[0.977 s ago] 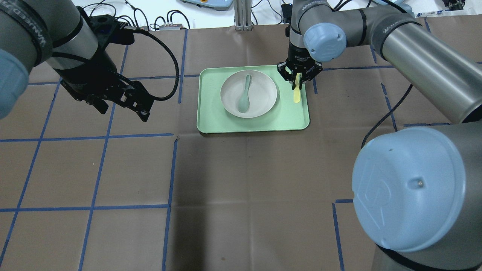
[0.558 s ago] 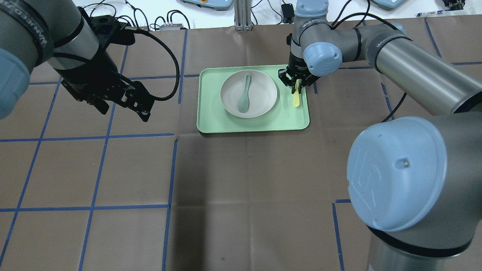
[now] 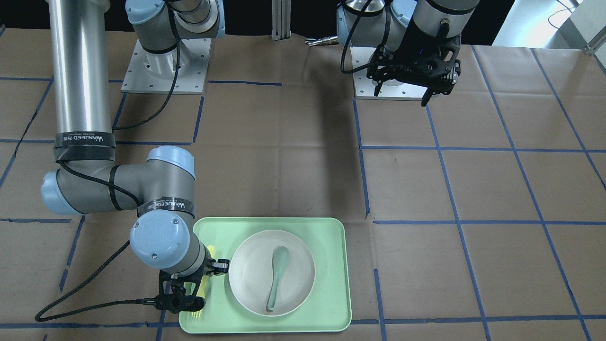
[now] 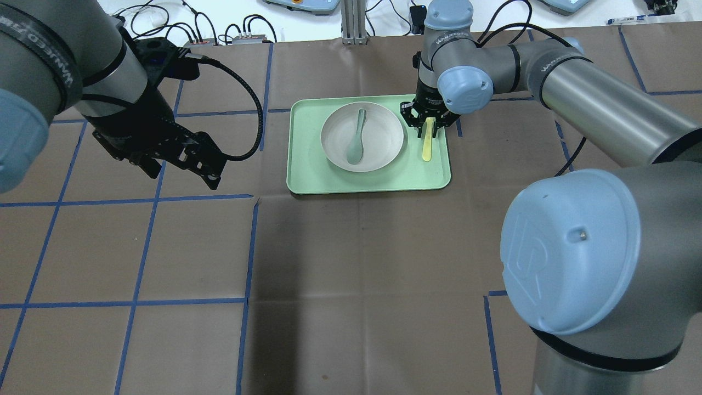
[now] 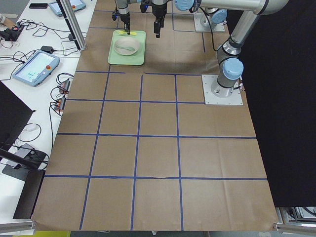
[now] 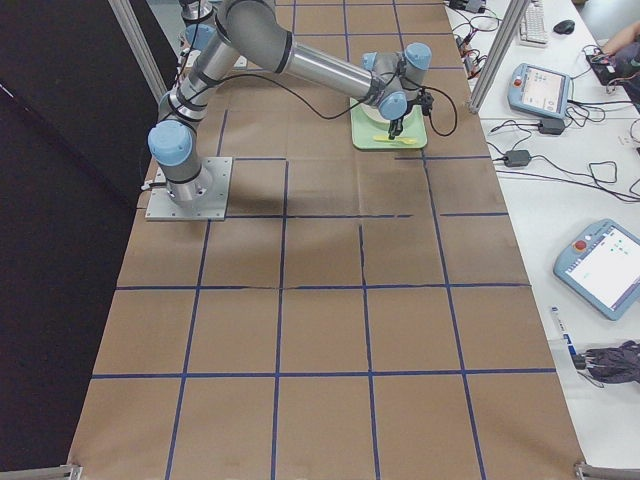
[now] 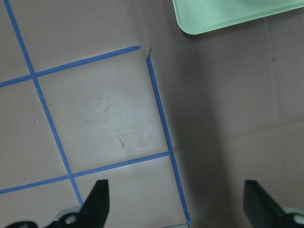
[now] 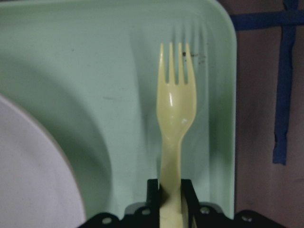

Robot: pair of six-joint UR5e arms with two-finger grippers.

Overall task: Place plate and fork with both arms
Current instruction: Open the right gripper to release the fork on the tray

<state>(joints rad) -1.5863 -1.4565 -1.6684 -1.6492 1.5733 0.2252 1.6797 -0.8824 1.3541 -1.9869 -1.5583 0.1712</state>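
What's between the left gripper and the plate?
Nothing loose: in the overhead view only bare taped table, then a strip of the tray, separates the left gripper from the plate.

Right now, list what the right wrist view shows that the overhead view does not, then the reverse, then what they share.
Only the right wrist view: the fork's tines, and a close look at the right gripper opening around its handle. Only the overhead view: the spoon lying in the plate, the whole tray, and the left gripper above the table, left of the tray. Both: fork, right gripper, tray and at least part of the plate.
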